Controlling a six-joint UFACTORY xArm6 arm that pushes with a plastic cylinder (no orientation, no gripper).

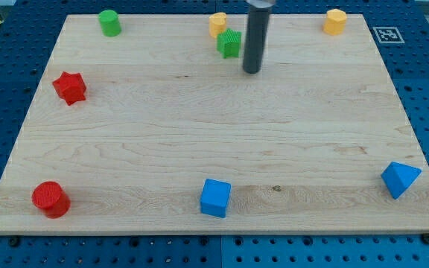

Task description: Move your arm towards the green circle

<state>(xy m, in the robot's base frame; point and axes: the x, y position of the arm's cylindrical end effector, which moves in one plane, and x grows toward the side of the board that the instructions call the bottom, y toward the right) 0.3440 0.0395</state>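
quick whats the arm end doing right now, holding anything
No gripper: my tip holds nothing and sits just right of the green star, apparently not touching it.
The green circle lies far off to the view's left.

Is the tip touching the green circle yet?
Apart. The camera view shows my tip far to the right of the green circle, with bare board between.

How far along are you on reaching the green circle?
Nothing looks done yet: my tip sits near the view's top centre, just right of the green star block, apart from it. The green circle stands far off at the view's top left, untouched. Left to do: travel leftwards across the board, passing the green star and the yellow block beside it.
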